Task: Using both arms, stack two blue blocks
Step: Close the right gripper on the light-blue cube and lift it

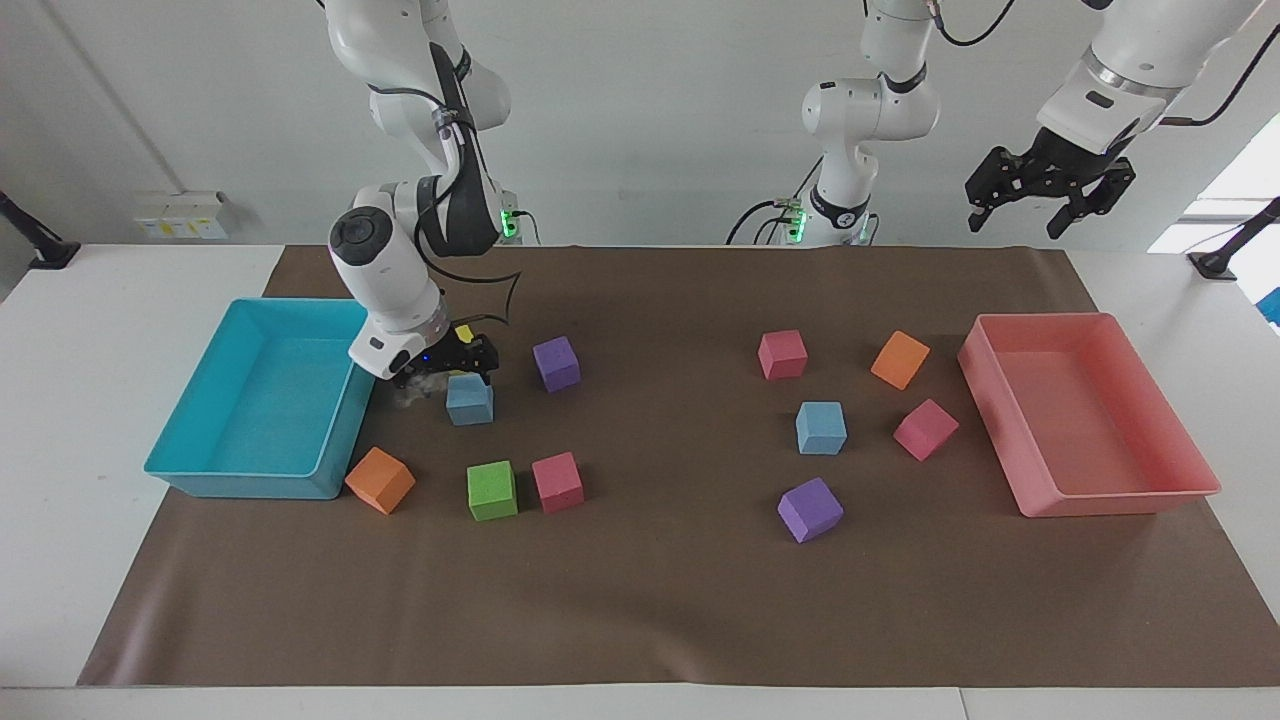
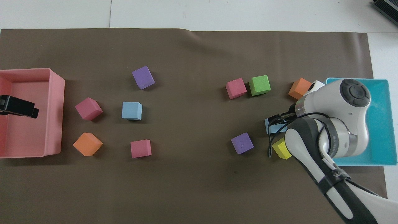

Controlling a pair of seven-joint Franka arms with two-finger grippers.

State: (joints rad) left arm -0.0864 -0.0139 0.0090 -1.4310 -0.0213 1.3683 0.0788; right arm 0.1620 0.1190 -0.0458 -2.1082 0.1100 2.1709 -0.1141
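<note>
One blue block (image 1: 469, 402) (image 2: 268, 127) lies toward the right arm's end of the table, beside the turquoise tray (image 1: 250, 487). My right gripper (image 1: 448, 374) (image 2: 275, 119) hangs low and open over that block's middle; the arm hides most of the block in the overhead view. Whether the gripper touches the block I cannot tell. The second blue block (image 1: 821, 427) (image 2: 131, 110) sits alone toward the left arm's end. My left gripper (image 1: 1050, 190) (image 2: 19, 107) waits open and empty, high over the pink tray (image 1: 1120, 500).
A yellow block (image 2: 279, 150) lies just nearer the robots than the first blue block, with a purple one (image 1: 556, 362) beside it. Green (image 1: 492, 490), pink (image 1: 557, 482) and orange (image 1: 380, 480) blocks lie farther out. Pink, orange and purple blocks ring the second blue block.
</note>
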